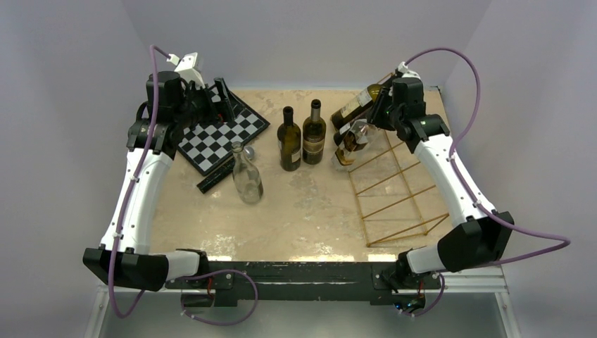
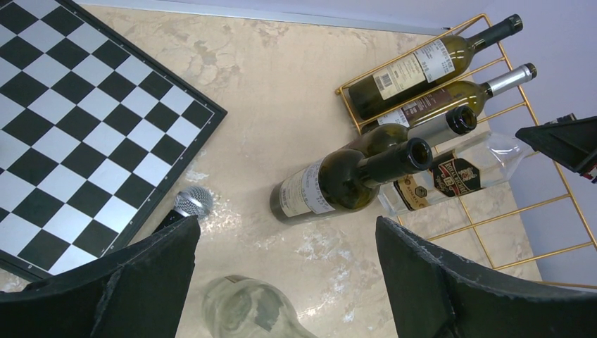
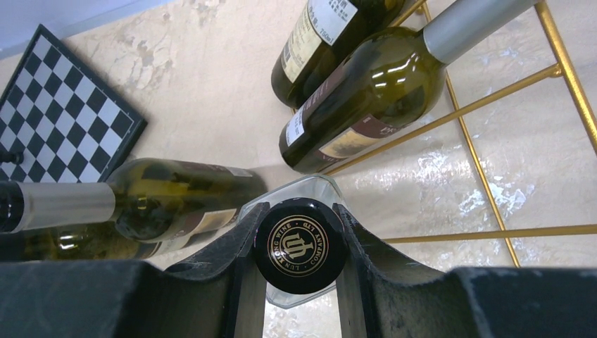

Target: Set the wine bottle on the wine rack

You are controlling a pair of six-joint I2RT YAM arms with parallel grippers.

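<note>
Right hand (image 3: 299, 236) gripping bottle (image 2: 461, 172), rack (image 3: 493, 233) holding two

Black bottle cap (image 3: 299, 245) reads, seemingly, "WINE COMPANY LTD" (ringing a monogram); upper label (image 3: 317, 35): "750ml".

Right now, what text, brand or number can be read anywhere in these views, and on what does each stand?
"LUN X..NG WINE COMPANY LTD", second word unsure: black cap of the clear bottle.
"750ml", probably: label of the farthest racked bottle.
All other bottle labels: too blurred to read.
</note>
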